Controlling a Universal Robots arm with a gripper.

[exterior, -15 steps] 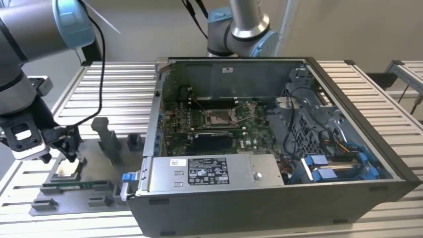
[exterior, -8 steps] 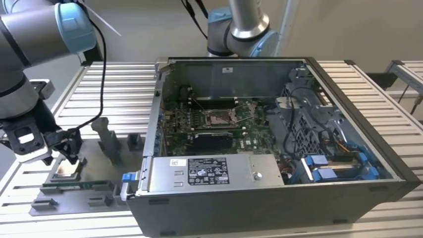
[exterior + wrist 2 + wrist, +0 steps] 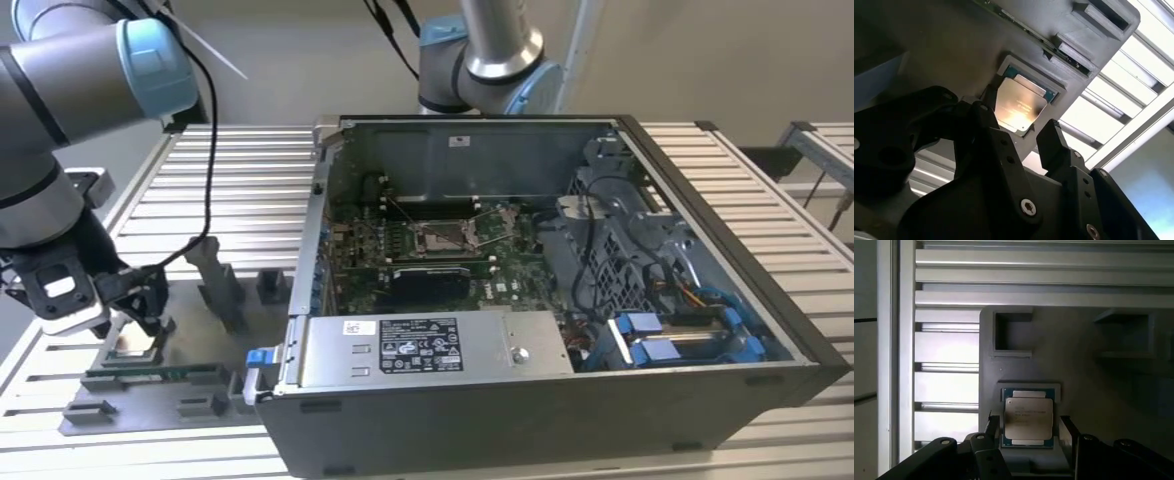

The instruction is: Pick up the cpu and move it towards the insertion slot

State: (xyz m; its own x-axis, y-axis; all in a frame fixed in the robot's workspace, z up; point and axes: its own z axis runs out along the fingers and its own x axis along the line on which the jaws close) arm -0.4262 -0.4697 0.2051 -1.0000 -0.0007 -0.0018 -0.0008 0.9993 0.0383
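The cpu (image 3: 1029, 416) is a small square chip with a silver top, lying flat in a shallow recess of the grey fixture plate (image 3: 1079, 380). In the second wrist view the cpu (image 3: 1016, 104) glints warm under the light. My gripper (image 3: 1029, 434) hangs just above it, open, with one black finger on each side of the chip and a gap on each side. In the exterior view the gripper (image 3: 134, 325) is at the exterior view's left, over the cpu (image 3: 131, 346). The insertion slot (image 3: 447, 235) sits on the motherboard inside the open computer case, far from the gripper.
The open case (image 3: 694, 200) fills the middle and the exterior view's right, with a labelled power supply (image 3: 414, 350) at its front. The fixture plate carries a green memory stick (image 3: 160, 372) and upright grey posts (image 3: 220, 285). Slatted aluminium table (image 3: 254, 180) lies all around.
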